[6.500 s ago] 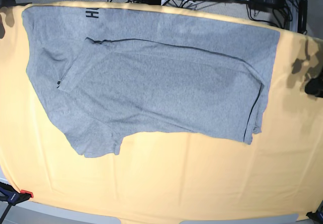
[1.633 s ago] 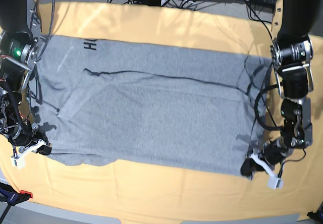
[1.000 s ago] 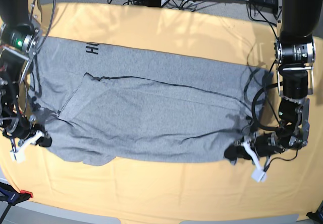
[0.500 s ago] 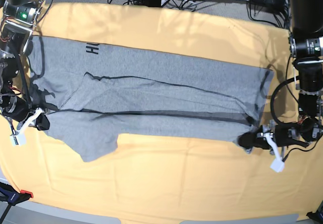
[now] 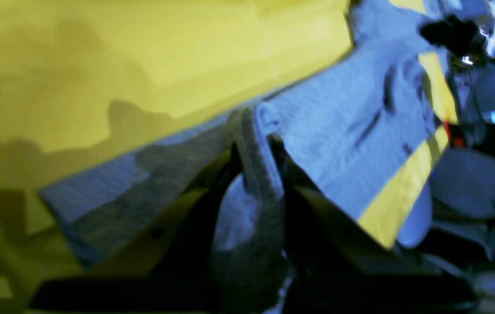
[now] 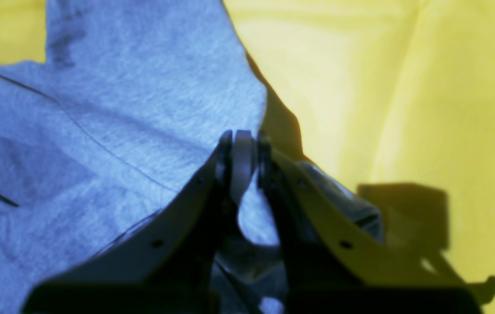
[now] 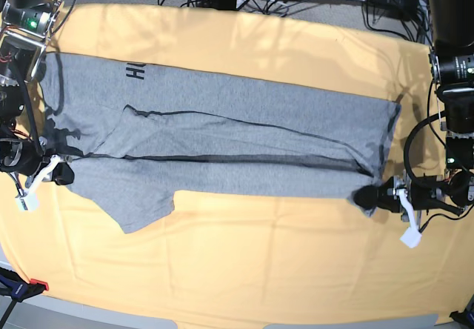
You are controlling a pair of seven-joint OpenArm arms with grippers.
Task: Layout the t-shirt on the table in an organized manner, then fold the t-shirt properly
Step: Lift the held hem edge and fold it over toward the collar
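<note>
On the table (image 7: 244, 270) we see the t-shirt (image 7: 222, 136) stretched wide between both arms. Our left gripper (image 7: 366, 195) is clamped on its hem corner at the base view's right; our right gripper (image 7: 63, 173) pinches the opposite edge, near a sleeve.

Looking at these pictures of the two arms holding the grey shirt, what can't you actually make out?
- Base view: the t-shirt lettering; a fold covers all but a few letters.
- Left wrist view: the left gripper fingertips, wrapped in bunched cloth; the picture is blurred.
- Base view: the table front edge, cut off.
</note>
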